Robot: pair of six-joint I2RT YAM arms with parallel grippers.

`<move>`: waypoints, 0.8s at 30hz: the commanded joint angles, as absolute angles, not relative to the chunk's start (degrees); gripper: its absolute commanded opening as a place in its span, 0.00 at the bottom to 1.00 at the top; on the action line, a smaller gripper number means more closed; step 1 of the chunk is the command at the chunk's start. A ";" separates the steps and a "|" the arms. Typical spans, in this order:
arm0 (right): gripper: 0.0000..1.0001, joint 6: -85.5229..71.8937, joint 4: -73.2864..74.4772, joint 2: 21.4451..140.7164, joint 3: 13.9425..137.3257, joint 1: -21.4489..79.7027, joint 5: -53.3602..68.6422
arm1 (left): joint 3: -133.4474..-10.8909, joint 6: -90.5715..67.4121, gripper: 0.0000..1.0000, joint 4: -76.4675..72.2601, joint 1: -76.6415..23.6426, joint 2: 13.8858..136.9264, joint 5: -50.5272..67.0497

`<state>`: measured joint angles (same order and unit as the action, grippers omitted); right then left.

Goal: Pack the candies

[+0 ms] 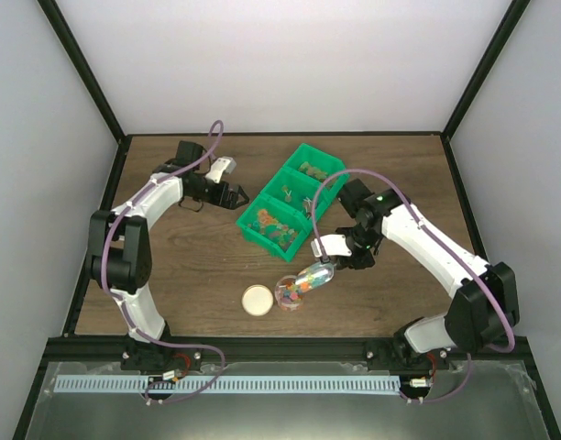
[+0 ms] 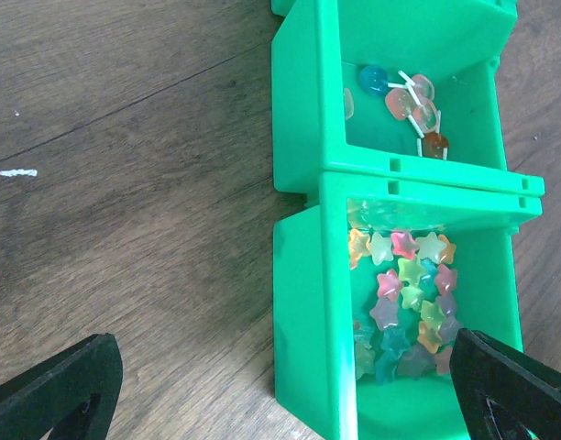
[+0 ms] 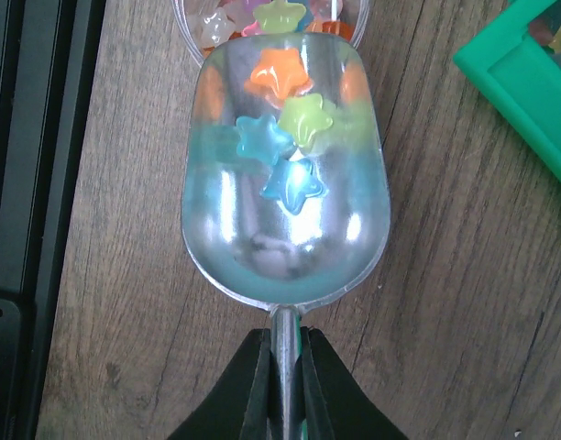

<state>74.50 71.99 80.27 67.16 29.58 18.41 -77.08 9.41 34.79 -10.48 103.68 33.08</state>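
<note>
On a brown wooden table [image 1: 170, 266], a shiny metal scoop [image 1: 315, 273] meets a clear round jar [image 1: 290, 293]; the left gripper [image 2: 280, 394], jaws spread, hovers over star-shaped coloured candies [image 2: 409, 293] in a green plastic bin [image 2: 303, 275]; the right gripper [image 3: 282, 385], clamped on the scoop, should tip steeper to shed its load.

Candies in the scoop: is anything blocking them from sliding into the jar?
Nothing visible blocks the candies. The scoop, held by the right gripper, has its front edge at the open mouth of the jar, and the tan lid lies beside it, not on it.
</note>
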 commanded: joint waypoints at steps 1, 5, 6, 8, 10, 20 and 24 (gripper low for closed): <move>0.01 73.14 73.42 80.92 70.91 30.70 16.22 | -78.60 8.88 1.00 34.01 -10.55 104.46 33.65; 0.01 72.71 74.16 81.12 72.23 31.12 16.44 | -78.42 8.64 1.00 33.87 -10.54 104.75 33.73; 0.01 72.73 74.22 81.12 72.24 31.31 16.30 | -78.40 8.48 1.00 33.91 -10.55 104.88 33.75; 0.01 72.92 74.52 81.00 72.29 31.44 16.03 | -78.46 8.27 1.00 33.88 -10.55 105.26 33.88; 0.01 73.42 74.53 80.60 72.06 31.49 15.60 | -78.56 8.20 1.00 33.86 -10.54 105.44 34.01; 0.01 73.71 74.00 80.10 75.37 31.54 16.15 | -80.06 8.17 1.00 34.33 -10.50 106.61 33.89; 0.01 62.61 70.31 85.09 81.64 30.30 17.48 | -80.09 8.01 1.00 34.22 -10.54 106.16 32.78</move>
